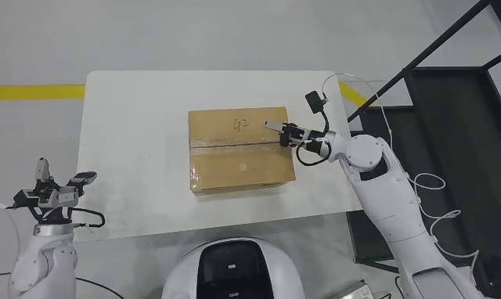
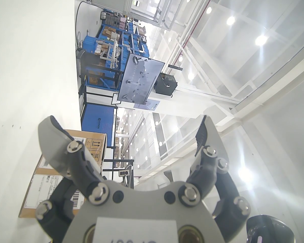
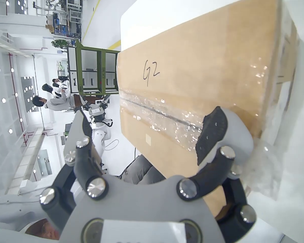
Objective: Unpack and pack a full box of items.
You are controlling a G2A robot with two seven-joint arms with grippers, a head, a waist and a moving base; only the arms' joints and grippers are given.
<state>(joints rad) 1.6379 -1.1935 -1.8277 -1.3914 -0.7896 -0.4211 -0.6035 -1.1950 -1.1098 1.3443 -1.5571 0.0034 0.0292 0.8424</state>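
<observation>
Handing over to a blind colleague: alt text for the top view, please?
A taped-shut cardboard box sits in the middle of a white table, the open right gripper at the tape seam on its end. The open left gripper hangs off the table's side edge, far from the box.

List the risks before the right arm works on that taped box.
1. Clear tape seals the centre seam of the box. The open right gripper, at the seam's end, may slip on it or tear cardboard.
2. The left gripper sits open beyond the edge of the table, far from the box, so nothing braces it and a push could slide it.
</observation>
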